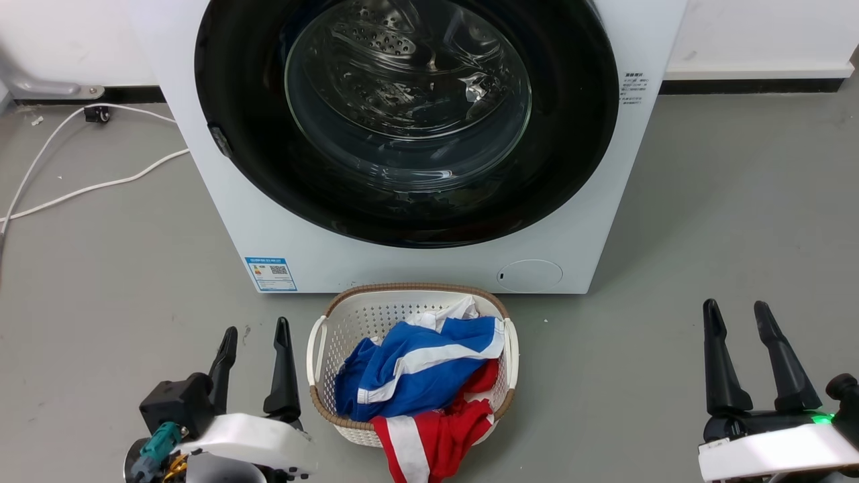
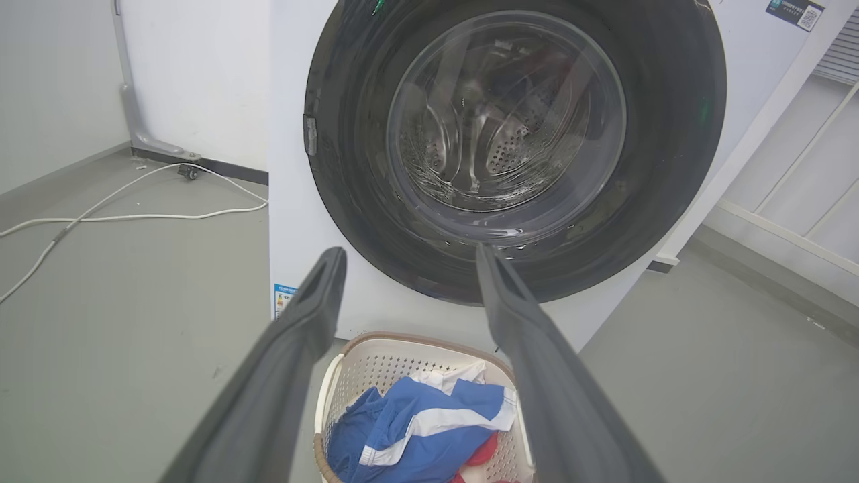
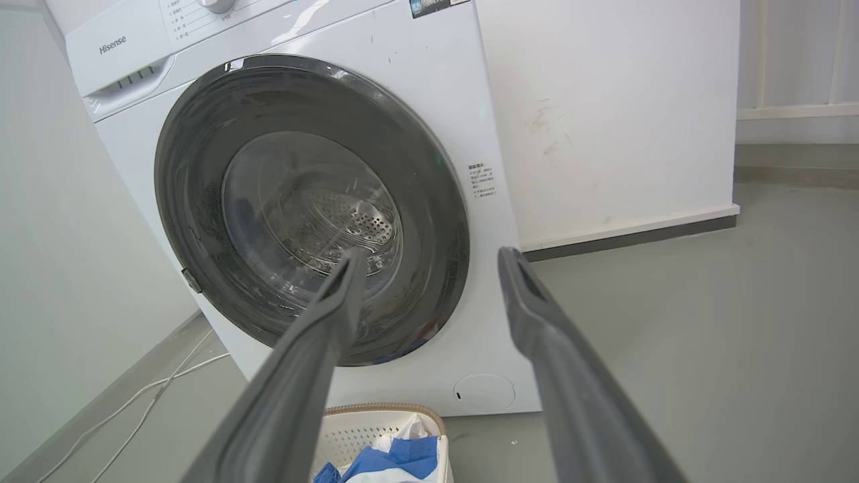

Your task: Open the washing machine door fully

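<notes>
Grey floor (image 1: 738, 201) runs up to a white wall, and the washing machine (image 1: 322, 261) stands against that wall, square in front of you, a big white box. The washing machine door (image 1: 407, 121) covers nearly the full width of its front and sits shut, flush with the panel, so the whole swing is still to do.

Expect the door to be stiff and fairly heavy. A catch will probably resist first, then the door should turn as one rigid piece on its hinge. Its rim looks slick, so a flat squeeze on the face would likely slip; hook behind the left edge instead and keep off the glass. As for looks, it has a wide glossy black ring around a bulging clear bowl, and the perforated steel drum shows through.

Below it, a white laundry basket (image 1: 349, 315) sits on the floor just in front of the machine, holding blue and red clothes (image 1: 416, 369). It lies under the door's path, so keep your arm above it.

Your left gripper (image 1: 256, 329) hovers left of the basket and your right gripper (image 1: 736, 308) is well off to the right. Both have their fingers spread and hold nothing, well apart from the door.

A white cable (image 1: 127, 178) trails across the floor on the left. Low on the front are a blue label (image 1: 270, 274) and a round white cap (image 1: 530, 275). Smallest is a grey tab (image 1: 220, 139) on the rim's left edge; that looks like your pull point.
</notes>
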